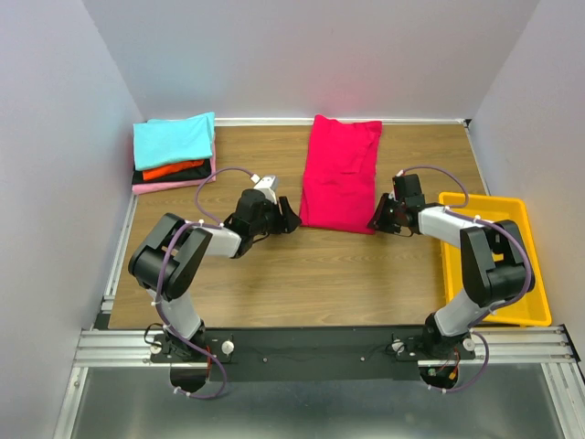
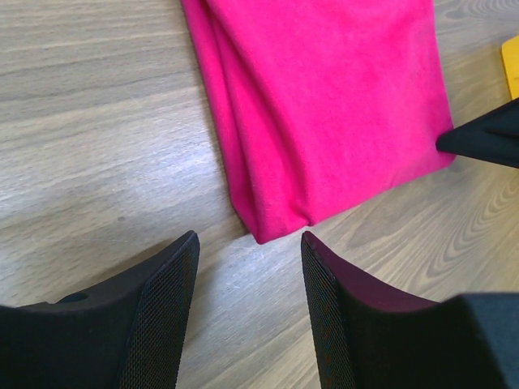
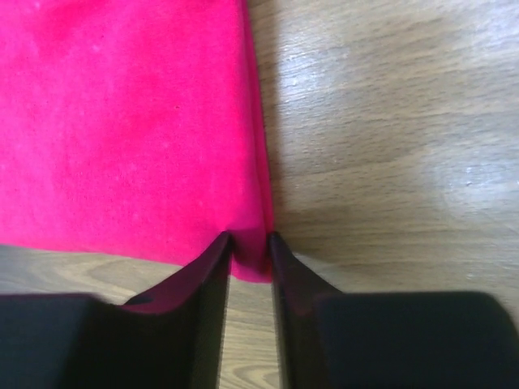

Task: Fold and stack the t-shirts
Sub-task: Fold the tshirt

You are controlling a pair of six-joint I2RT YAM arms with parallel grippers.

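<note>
Top external view: a crimson t-shirt (image 1: 340,174), likely soft, light and floppy, lies folded lengthwise toward the table (image 1: 320,274)'s far edge; the right hand (image 1: 382,222) pinches its near-right corner, and the left hand (image 1: 285,218) stands apart beside the near-left corner.

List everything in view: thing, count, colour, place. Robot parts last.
crimson t-shirt: one, magenta-red, folded lengthwise, middle of the table towards the far edge.
cyan t-shirt: one, folded, top of the stack in the far left corner.
orange-red t-shirt: one, second in the stack.
black t-shirt: one, third in the stack.
pink t-shirt: one, bottom of the stack.
bin: one, yellow, right edge of the table.
table: one, brown wood grain.
left gripper: black, open, just short of the crimson t-shirt's near left corner.
right gripper: black, pinching its near right corner.
</note>
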